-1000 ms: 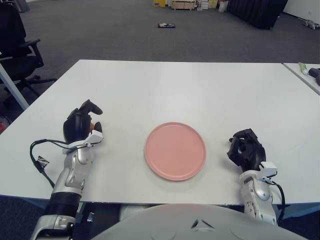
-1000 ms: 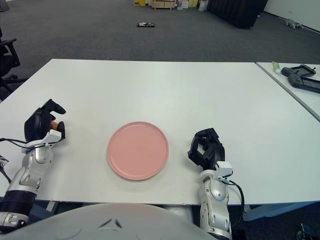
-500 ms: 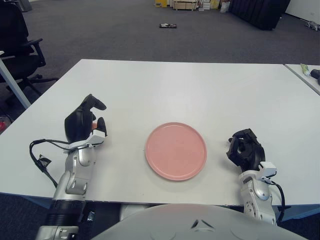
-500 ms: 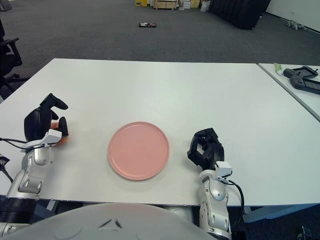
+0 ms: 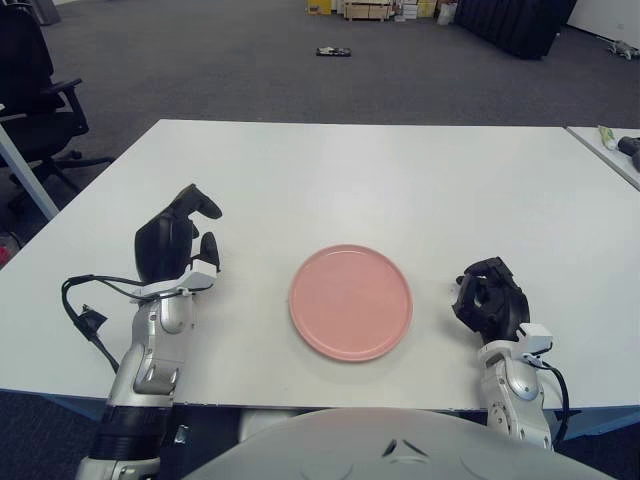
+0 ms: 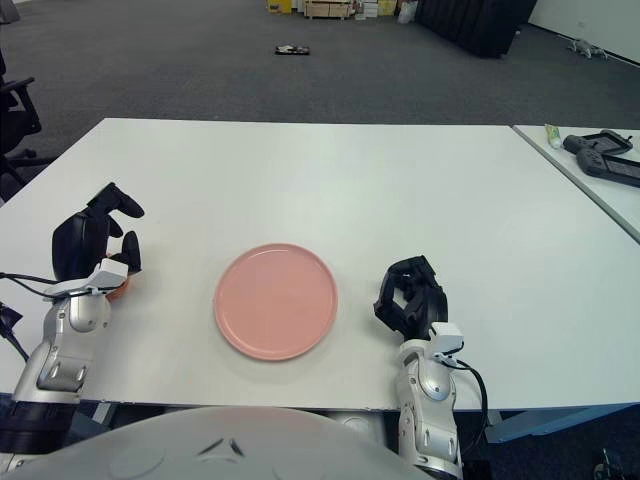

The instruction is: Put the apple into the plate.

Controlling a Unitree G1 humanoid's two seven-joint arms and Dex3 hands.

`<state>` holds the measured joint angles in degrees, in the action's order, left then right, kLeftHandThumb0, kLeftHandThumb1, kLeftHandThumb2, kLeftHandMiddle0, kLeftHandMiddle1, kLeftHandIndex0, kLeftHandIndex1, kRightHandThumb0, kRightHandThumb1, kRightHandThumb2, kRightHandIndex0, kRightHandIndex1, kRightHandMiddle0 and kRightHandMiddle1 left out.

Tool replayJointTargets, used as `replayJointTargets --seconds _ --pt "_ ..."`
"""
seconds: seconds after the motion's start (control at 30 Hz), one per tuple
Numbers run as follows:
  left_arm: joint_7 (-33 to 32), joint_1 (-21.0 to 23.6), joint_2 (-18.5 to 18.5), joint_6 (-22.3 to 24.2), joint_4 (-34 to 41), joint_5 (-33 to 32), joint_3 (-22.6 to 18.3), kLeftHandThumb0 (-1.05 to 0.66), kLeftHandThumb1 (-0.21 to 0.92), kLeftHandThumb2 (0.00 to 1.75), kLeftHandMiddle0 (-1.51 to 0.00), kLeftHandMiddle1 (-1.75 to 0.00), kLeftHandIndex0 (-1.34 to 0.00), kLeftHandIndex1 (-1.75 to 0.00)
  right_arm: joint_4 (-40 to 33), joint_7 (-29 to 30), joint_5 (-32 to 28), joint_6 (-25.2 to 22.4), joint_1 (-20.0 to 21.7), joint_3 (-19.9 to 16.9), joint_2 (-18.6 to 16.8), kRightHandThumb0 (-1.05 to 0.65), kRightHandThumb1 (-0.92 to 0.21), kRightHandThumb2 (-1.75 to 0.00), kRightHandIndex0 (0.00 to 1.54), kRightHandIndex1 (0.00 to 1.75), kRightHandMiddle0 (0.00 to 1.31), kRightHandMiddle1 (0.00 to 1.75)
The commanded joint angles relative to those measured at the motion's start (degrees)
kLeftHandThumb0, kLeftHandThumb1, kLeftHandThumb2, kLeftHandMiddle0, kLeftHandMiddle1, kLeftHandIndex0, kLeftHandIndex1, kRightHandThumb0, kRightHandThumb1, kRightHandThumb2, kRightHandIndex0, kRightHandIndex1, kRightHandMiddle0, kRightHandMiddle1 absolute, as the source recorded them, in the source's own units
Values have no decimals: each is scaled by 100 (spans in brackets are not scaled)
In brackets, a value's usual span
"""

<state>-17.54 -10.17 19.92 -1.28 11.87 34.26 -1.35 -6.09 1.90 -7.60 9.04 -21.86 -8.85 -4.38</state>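
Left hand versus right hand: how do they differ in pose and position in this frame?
The left hand is raised at the plate's left, fingers nearly closed, over a barely visible orange object; the right hand sits low at the plate's right, fingers curled, holding nothing. The left hand is farther from the plate than the right hand. Both are black, on silver wrists, above the white table.

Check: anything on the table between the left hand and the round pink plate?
Nothing: bare white table between left hand and round pink plate, in both eye views.
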Motion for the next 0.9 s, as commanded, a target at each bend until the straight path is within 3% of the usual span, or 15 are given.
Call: replayJointTargets --seconds 0.0,0.1,0.13,0.17,0.2,0.3,0.47,0.6,0.73,0.87 --pt "232 -29 260 -137 -5 30 -61 -1 -4 171 -87 -175 -66 -171 -100 11 -21 -41 37 0 1 -43 -49 -111 112 175 47 175" --pt "380 -27 352 -89 -98 38 -118 -1 6 159 -77 -173 -64 -168 -108 8 -11 -48 27 3 9 -42 -49 -111 111 175 47 175" --pt "433 -34 358 -29 -78 63 -122 -16 22 139 -50 -171 -57 -170 -112 8 -11 -49 23 4 9 -42 -50 -110 111 175 47 175" --pt "540 -53 360 149 3 150 -116 -25 34 125 -32 -170 -53 -171 -114 7 -19 -46 21 2 6 -42 -50 -110 111 175 46 175" --pt "614 -66 357 271 63 211 -112 -43 36 115 -20 -162 -34 -169 -115 6 -25 -44 19 0 3 -42 -51 -109 110 175 46 175" --pt "912 -103 379 721 265 475 -77 -67 40 99 -7 -148 -11 -164 -125 5 -43 -43 12 -1 -10 -42 -51 -109 110 175 46 175" --pt "1856 -133 563 1753 640 1268 118 -90 57 70 -1 -80 -2 -88 -136 11 -39 -45 -2 5 -18 -42 -51 -108 109 175 46 175" --pt "2521 -122 701 2305 820 1812 268 -101 73 50 0 -38 0 -37 -155 12 4 -77 -18 23 5 -42 -52 -108 109 175 45 175" --pt "2911 -112 779 2603 902 2139 359 -104 83 39 0 -16 0 -10 -168 15 20 -86 -30 28 10 -42 -52 -108 109 175 45 175" --pt "3175 -107 836 2797 909 2440 458 -105 89 33 0 -4 0 -3 -192 23 -26 -120 -36 15 -11 -42 -52 -108 110 175 45 175"
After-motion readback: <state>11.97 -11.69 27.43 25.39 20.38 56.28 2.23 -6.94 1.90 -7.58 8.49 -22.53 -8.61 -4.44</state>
